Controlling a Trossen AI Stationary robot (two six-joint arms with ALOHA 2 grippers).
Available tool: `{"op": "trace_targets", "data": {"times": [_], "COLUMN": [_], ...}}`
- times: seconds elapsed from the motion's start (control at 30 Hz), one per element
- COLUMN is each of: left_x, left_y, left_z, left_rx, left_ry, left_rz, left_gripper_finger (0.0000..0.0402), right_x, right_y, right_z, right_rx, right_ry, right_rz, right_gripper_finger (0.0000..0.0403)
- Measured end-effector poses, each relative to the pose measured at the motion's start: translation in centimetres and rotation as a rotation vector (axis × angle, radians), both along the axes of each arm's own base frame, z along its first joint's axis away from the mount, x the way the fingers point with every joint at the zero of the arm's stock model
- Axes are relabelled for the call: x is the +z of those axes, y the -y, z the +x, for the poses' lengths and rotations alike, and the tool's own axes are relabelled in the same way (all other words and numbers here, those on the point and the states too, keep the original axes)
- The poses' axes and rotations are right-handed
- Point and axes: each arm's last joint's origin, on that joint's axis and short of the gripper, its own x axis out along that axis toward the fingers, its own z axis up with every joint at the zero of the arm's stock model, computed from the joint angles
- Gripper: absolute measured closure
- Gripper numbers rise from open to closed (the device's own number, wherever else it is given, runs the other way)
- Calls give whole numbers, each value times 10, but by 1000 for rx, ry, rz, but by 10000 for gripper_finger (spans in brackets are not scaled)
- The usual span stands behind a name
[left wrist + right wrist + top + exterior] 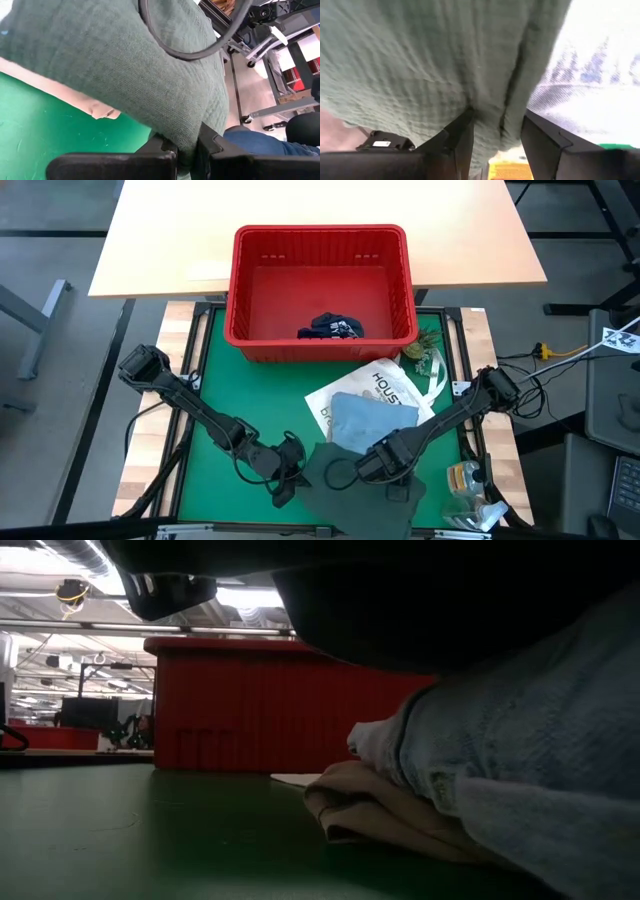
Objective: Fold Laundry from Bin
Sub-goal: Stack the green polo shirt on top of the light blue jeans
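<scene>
Left gripper (287, 476): near edge of the table, left of centre. Fingers closed tight on an edge of the dark green garment (345, 480); in left wrist view the cloth (150, 75) goes down between the two pads.
Right gripper (385, 472): near edge too, just right of the left one, over the same garment. In right wrist view the fingers stand partly apart w/ a fold of green cloth (445, 65) hanging between them; cannot tell if it grips or only touches.
Dark green garment: held up above the green mat (250, 390) at the near edge, between both grippers.
Light blue shirt (360, 420): folded, just far of the green garment, lying on the white tote bag (385, 385).
White tote bag (380, 810): seen in low view, flat on the mat under blue cloth (530, 740).
Navy shorts (332, 329): inside the bin, at its near wall, crumpled.
Bin (320, 242): red basket, far side of the mat, centre; only the shorts in it.
Cable (200, 45): black loop across the green cloth in left wrist view.
</scene>
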Motion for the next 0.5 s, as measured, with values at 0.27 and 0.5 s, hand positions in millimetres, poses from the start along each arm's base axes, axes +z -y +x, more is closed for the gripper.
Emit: {"op": "trace_targets", "data": {"times": [0.27,0.5], "left_x": [0,0], "left_y": [0,0], "left_z": [0,0], "left_rx": [1,2], "left_ry": [0,0], "left_rz": [0,1], "left_gripper_finger": [391,391], "right_x": [0,2], "right_y": [-2,4], "right_z": [3,7], "right_rx": [-1,-1], "right_ry": [27,36], "right_rz": [34,35], "right_gripper_finger": [249,249]}}
